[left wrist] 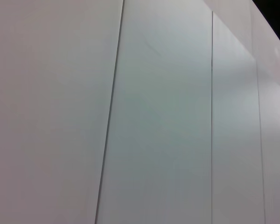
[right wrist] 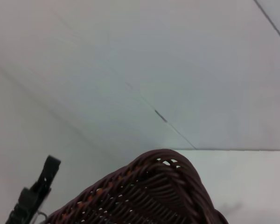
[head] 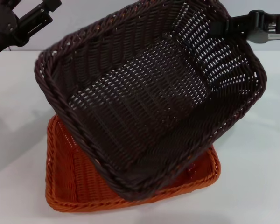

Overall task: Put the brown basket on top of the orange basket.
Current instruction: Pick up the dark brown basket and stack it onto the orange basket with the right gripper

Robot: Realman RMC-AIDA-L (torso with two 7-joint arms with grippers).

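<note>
Brown basket (head: 149, 98) tilted over orange basket (head: 65, 186), right gripper (head: 222, 26) fingers clamped on rim.

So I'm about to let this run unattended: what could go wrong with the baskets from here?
1. The brown basket hangs tilted and skewed over the orange basket; lowered like this, it may catch a rim rather than nest.
2. Only the right gripper holds it, at one edge; it could swing or slip.
3. The left gripper is raised beside the brown basket's corner and may get bumped.
</note>
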